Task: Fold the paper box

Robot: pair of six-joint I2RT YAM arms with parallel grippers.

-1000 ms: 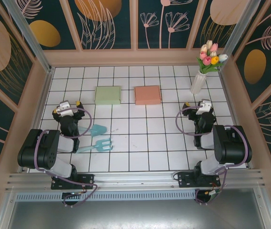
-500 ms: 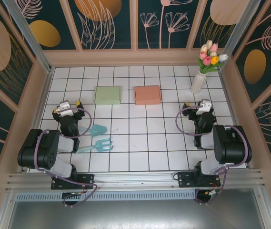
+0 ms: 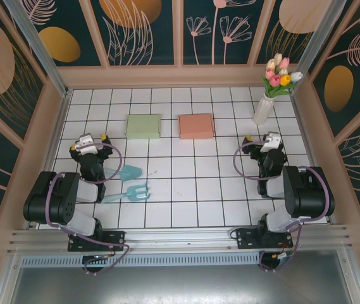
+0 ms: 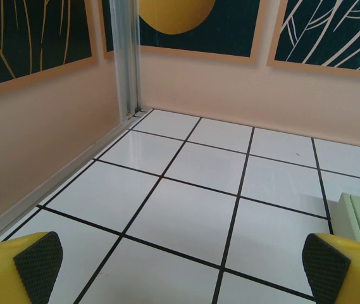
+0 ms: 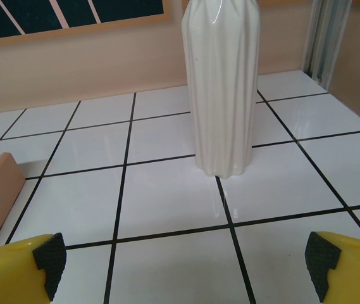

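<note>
Walls hem our tiled table on three sides; its middle lies open. Green box and pink box lie near the far wall; both jaws gape wide.

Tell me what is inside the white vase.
Tulips stand in the white vase: pink, yellow and white heads, green leaves. Its wall hides whatever else is inside.
</note>
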